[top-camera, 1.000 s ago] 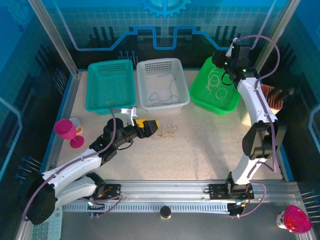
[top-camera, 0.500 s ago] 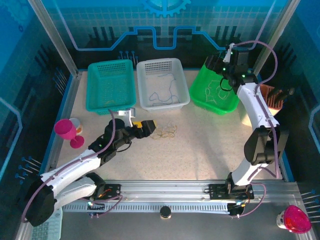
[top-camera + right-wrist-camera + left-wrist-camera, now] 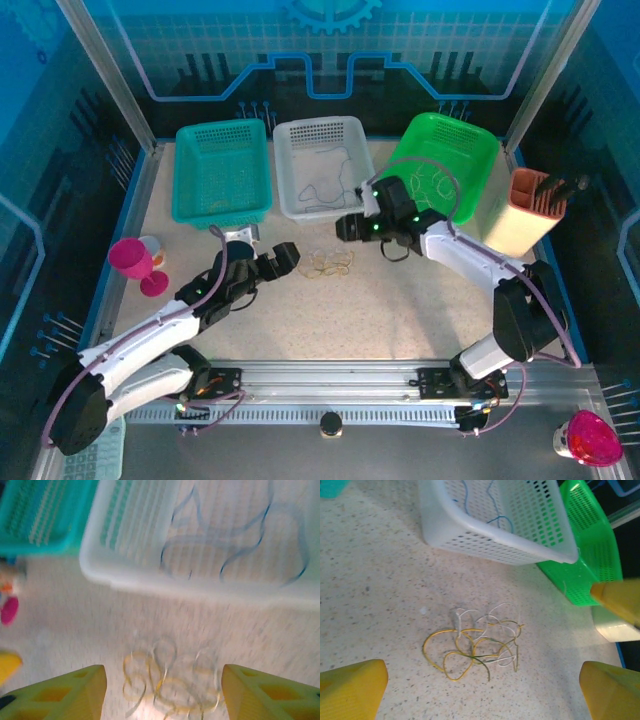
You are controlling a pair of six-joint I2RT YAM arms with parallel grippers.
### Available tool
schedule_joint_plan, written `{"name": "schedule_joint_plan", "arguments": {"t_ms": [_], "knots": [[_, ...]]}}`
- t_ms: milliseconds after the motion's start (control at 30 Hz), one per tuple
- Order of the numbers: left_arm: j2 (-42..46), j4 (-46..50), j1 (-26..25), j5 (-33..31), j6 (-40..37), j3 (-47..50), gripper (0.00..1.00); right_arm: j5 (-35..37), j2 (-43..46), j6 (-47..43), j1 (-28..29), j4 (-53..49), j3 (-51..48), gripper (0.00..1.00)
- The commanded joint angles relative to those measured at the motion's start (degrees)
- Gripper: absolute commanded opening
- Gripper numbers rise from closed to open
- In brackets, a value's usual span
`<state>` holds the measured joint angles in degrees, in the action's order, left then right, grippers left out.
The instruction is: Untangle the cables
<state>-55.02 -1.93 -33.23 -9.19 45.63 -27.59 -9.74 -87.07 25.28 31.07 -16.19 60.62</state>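
Partly done: dark cable (image 3: pixel 322 190) binned; yellowish/whitish tangle (image 3: pixel 472 647) left on table (image 3: pixel 400 300). My L gripper (image 3: pixel 287 257), R gripper (image 3: pixel 345 227) both released, empty.

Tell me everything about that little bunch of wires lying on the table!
The tangle of cables is a small, flat heap of very thin, limp wires: yellowish loops, whitish loops and one darker greenish strand, all crossing over each other. It lies on the speckled table just in front of the white basket, without touching it. Nothing grips it. The left gripper and right gripper are both open close by.
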Motion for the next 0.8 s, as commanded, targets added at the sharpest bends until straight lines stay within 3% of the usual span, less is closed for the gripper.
{"name": "schedule_joint_plan", "arguments": {"t_ms": [0,267,567,767], "knots": [[0.7,2.9,0.3,-2.6,2.0,-1.6,0.99,1.2,2.2,-2.7,3.7,-2.4,-3.1,0.59],[-2.4,2.5,0.6,-0.7,2.2,-3.0,0.99,6.2,-1.5,-5.3,7.0,-5.1,-4.0,0.51],[-3.6,3.7,0.8,-0.1,3.1,-3.3,0.99,2.6,-6.8,-4.5,9.5,-3.9,1.2,0.37],[-1.7,4.7,1.1,-0.9,3.3,-2.4,0.99,3.3,-8.3,-4.3,11.8,-3.5,1.9,0.39]]}}
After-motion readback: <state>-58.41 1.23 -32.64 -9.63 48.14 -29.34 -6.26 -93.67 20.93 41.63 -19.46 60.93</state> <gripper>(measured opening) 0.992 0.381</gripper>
